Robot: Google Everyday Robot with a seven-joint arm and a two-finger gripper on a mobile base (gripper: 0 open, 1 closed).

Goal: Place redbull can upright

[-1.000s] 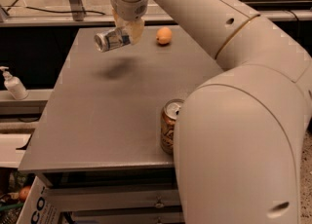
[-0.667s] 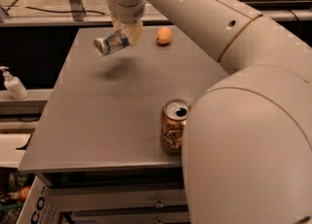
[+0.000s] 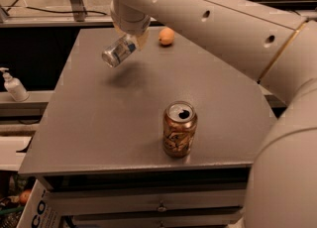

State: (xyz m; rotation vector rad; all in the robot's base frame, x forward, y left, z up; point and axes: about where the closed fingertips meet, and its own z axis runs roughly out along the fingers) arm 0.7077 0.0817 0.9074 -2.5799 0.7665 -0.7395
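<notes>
The redbull can (image 3: 118, 51), slim and silver with blue patches, hangs tilted in the air above the far left part of the grey table (image 3: 99, 118), its end pointing down to the left. My gripper (image 3: 132, 39) is shut on its upper end, under the white arm. The can's shadow lies on the table just below it.
A wider gold-brown can (image 3: 179, 129) stands upright and open near the table's front edge. An orange fruit (image 3: 166, 36) lies at the back. A white pump bottle (image 3: 14, 85) stands on a ledge to the left. My arm (image 3: 237, 28) spans the right side.
The arm has drawn back from the front right, uncovering the gold-brown can. The held redbull can has stayed tilted over the far left of the table.
</notes>
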